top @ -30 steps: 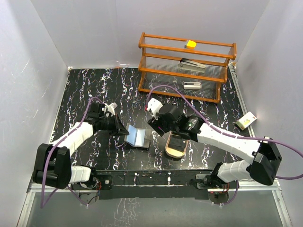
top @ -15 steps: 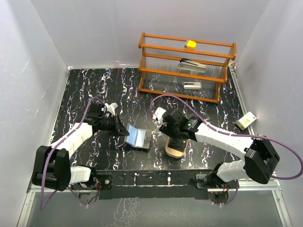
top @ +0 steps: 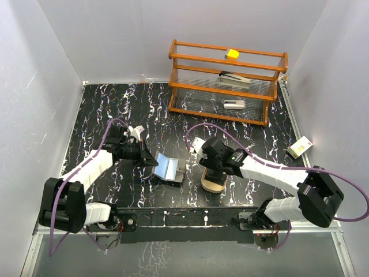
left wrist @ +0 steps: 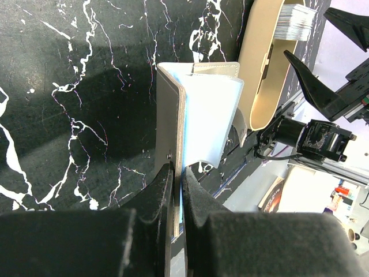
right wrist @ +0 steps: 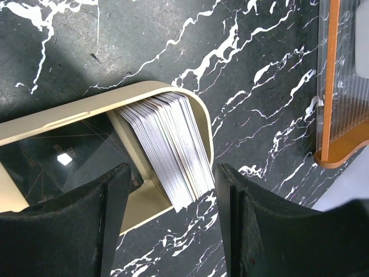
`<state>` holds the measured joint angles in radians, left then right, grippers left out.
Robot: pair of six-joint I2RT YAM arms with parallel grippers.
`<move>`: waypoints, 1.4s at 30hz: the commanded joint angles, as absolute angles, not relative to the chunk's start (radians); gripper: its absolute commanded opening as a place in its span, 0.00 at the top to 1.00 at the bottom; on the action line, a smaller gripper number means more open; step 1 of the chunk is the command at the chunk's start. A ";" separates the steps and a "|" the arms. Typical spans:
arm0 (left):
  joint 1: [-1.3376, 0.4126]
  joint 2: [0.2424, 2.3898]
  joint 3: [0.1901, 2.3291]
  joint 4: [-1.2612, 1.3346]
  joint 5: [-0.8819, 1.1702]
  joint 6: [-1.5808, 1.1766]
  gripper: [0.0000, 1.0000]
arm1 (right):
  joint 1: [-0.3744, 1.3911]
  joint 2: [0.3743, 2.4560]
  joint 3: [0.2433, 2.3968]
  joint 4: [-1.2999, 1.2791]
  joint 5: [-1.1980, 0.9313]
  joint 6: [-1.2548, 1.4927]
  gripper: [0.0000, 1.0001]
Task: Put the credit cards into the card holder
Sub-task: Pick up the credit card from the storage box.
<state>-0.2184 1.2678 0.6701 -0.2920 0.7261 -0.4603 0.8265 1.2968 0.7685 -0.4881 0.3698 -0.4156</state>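
My overhead camera looks down from the near edge over the whole table (top: pixel 104 104). Both wrist cameras sit close, each catching the tan tray (right wrist: pixel 86 107).

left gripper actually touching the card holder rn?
Touching. The left wrist view shows it: the left gripper is shut on the near edge of the card holder, with its jaws pressed against the grey cover from both sides and no gap.

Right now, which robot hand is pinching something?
The left gripper: it is shut on the edge of the grey card holder. The right gripper is open, hovering over the stacked credit cards in the tan tray, holding nothing.
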 commanded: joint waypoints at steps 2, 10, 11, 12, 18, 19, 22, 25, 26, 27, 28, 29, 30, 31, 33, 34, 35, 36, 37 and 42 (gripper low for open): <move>-0.223 1.244 0.682 -0.295 0.774 -0.453 1.00 | 0.820 1.282 0.749 -0.373 0.423 -0.465 0.43; -0.224 1.259 0.683 -0.294 0.782 -0.453 1.00 | 0.821 1.306 0.738 -0.331 0.448 -0.473 0.42; -0.223 1.259 0.683 -0.292 0.783 -0.453 1.00 | 0.821 1.307 0.738 -0.332 0.440 -0.475 0.42; -0.223 1.259 0.681 -0.292 0.784 -0.454 1.00 | 0.821 1.305 0.737 -0.330 0.432 -0.478 0.42; -0.223 1.266 0.684 -0.292 0.785 -0.454 1.00 | 0.820 1.316 0.727 -0.314 0.425 -0.485 0.40; -0.222 1.266 0.683 -0.293 0.784 -0.454 1.00 | 0.820 1.319 0.727 -0.314 0.423 -0.485 0.39; -0.223 1.264 0.682 -0.292 0.782 -0.455 1.00 | 0.821 1.322 0.725 -0.317 0.423 -0.484 0.39; -0.223 1.265 0.682 -0.293 0.783 -0.454 1.00 | 0.821 1.324 0.720 -0.314 0.434 -0.486 0.39; -0.223 1.265 0.683 -0.294 0.783 -0.454 1.00 | 0.821 1.325 0.719 -0.312 0.439 -0.486 0.39; -0.223 1.266 0.683 -0.295 0.782 -0.454 1.00 | 0.821 1.325 0.719 -0.310 0.445 -0.486 0.39; -0.223 1.266 0.683 -0.295 0.783 -0.453 1.00 | 0.821 1.325 0.720 -0.309 0.447 -0.486 0.39; -0.222 1.266 0.683 -0.296 0.782 -0.453 1.00 | 0.821 1.325 0.721 -0.306 0.449 -0.488 0.39; -0.222 1.266 0.683 -0.296 0.783 -0.453 1.00 | 0.821 1.326 0.722 -0.306 0.453 -0.490 0.40; -0.223 1.266 0.684 -0.297 0.782 -0.453 1.00 | 0.820 1.328 0.723 -0.305 0.457 -0.491 0.41; -0.222 1.265 0.685 -0.299 0.781 -0.453 1.00 | 0.820 1.327 0.728 -0.306 0.462 -0.494 0.44; -0.223 1.264 0.685 -0.299 0.782 -0.451 1.00 | 0.821 1.325 0.731 -0.308 0.463 -0.493 0.45; -0.222 1.264 0.685 -0.299 0.782 -0.451 1.00 | 0.821 1.321 0.734 -0.310 0.465 -0.494 0.47; -0.223 1.264 0.684 -0.299 0.782 -0.451 1.00 | 0.821 1.315 0.737 -0.312 0.465 -0.494 0.50; -0.223 1.264 0.685 -0.299 0.780 -0.451 1.00 | 0.820 1.309 0.740 -0.314 0.463 -0.494 0.53; -0.223 1.266 0.685 -0.300 0.779 -0.451 1.00 | 0.820 1.281 0.749 -0.323 0.438 -0.492 0.63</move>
